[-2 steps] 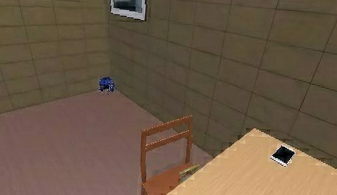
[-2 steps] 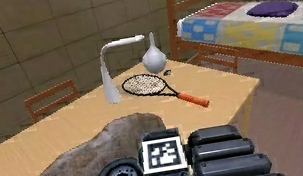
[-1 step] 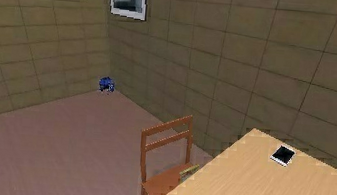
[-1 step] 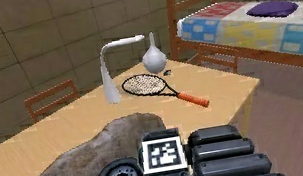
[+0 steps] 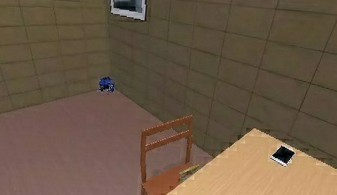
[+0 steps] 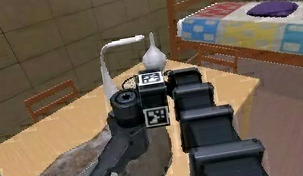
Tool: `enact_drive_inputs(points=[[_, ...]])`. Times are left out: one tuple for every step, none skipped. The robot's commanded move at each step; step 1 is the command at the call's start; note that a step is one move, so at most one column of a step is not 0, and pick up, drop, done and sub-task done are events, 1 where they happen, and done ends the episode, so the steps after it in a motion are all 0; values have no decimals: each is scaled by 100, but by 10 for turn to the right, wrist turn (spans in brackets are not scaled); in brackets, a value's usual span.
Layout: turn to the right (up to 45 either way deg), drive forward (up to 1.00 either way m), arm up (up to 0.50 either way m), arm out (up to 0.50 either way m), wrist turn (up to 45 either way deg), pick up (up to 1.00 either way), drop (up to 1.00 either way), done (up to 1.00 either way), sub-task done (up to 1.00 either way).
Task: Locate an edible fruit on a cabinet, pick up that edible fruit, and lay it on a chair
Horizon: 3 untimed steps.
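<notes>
While reaching over the table (image 6: 23, 149) with the pincer (image 6: 112, 168) near a white vase (image 6: 151, 54), cannot tell whether holding anything, nor place the fruit. Likely at the search step. Next: find a cabinet bearing fruit, remembering the chair (image 5: 168, 148) tucked against the table.

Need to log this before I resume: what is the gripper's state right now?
Gripper: open or shut cannot be told, nor whether it holds anything; its far end is hard to make out against the table.
</notes>
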Motion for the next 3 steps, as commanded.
enact_drive_inputs(points=[[0, 0, 0, 0, 450, 0, 0, 0, 0], [0, 0, 0, 0, 450, 0, 0, 0, 0], [0, 0, 0, 0, 450, 0, 0, 0, 0]])
